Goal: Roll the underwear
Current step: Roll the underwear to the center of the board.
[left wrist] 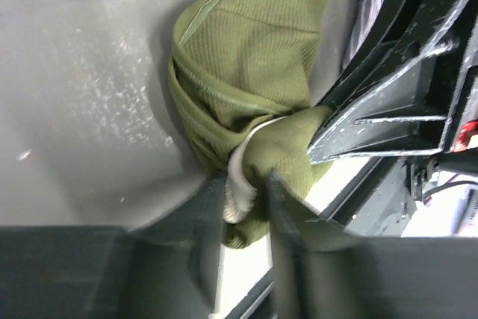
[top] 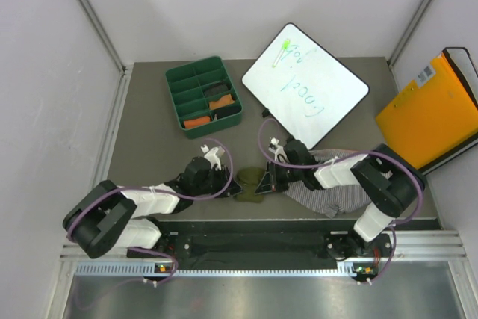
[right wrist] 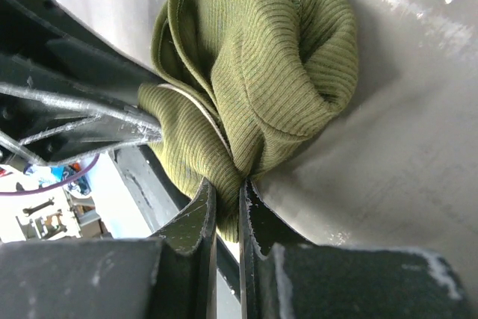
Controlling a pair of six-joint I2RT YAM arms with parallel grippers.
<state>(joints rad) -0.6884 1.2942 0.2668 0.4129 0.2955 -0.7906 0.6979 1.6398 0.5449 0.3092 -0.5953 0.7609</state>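
The olive green underwear (top: 250,184) lies bunched near the table's front edge, between both grippers. My left gripper (top: 230,180) is closing on its left end; in the left wrist view the gripper (left wrist: 245,184) closes on the cream waistband (left wrist: 237,173) and green cloth (left wrist: 246,72). My right gripper (top: 267,178) is shut on its right end; in the right wrist view the gripper (right wrist: 228,196) pinches a fold of the ribbed green cloth (right wrist: 261,57). The grey-white striped underwear (top: 328,201) lies under the right arm. I cannot make out the black speckled one.
A green divided tray (top: 170,89) with orange and dark items stands at the back left. A whiteboard (top: 305,84) with a green marker lies at the back centre. An orange folder (top: 433,110) leans at the right. The table's front edge runs just below the cloth.
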